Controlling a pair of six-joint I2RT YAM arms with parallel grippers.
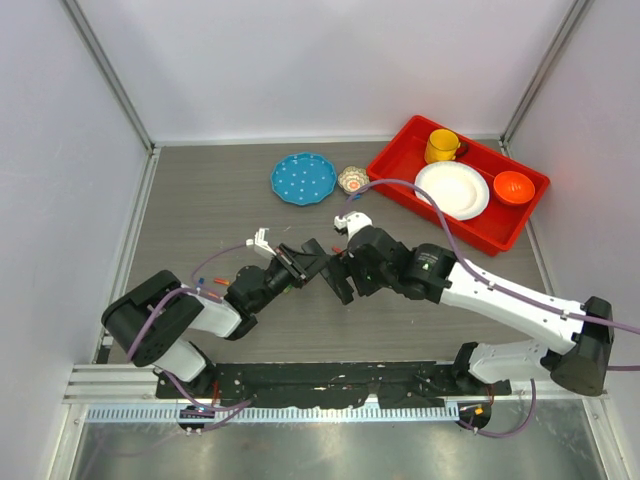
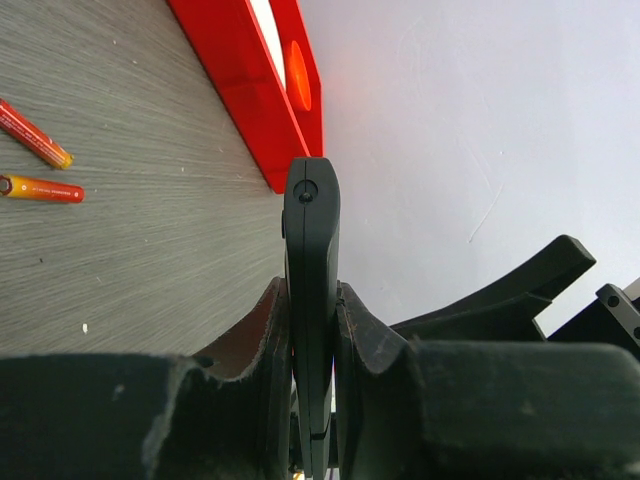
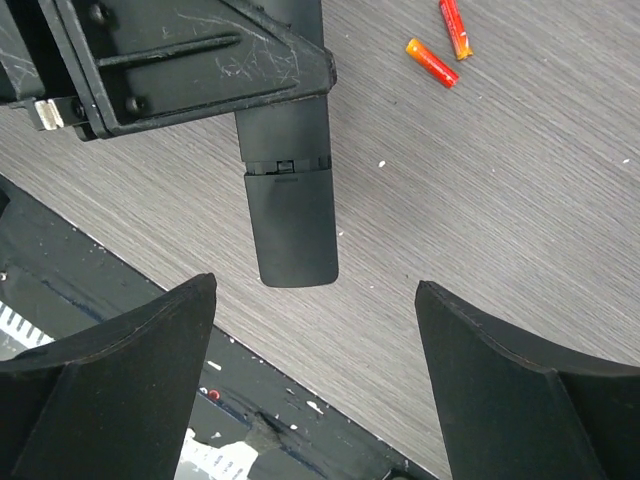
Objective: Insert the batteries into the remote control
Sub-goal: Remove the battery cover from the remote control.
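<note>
The remote control (image 2: 312, 250) is a slim black bar, seen edge-on in the left wrist view. My left gripper (image 2: 312, 335) is shut on it and holds it above the table. In the right wrist view the remote (image 3: 290, 225) sticks out of the left gripper's fingers (image 3: 250, 90), with a seam across its back. My right gripper (image 3: 315, 292) is open and empty, its jaws wide apart just beyond the remote's free end. In the top view both grippers (image 1: 300, 262) (image 1: 345, 282) meet mid-table around the remote (image 1: 322, 265). No grey-green batteries show in any view.
Two small orange sticks (image 3: 432, 62) (image 3: 455, 27) lie on the table beyond the remote, also in the left wrist view (image 2: 40, 187). A red tray (image 1: 520, 228) at the back right holds a yellow mug (image 1: 441, 146), a white plate and an orange bowl. A blue plate (image 1: 303, 178) and a small bowl (image 1: 352, 179) sit behind.
</note>
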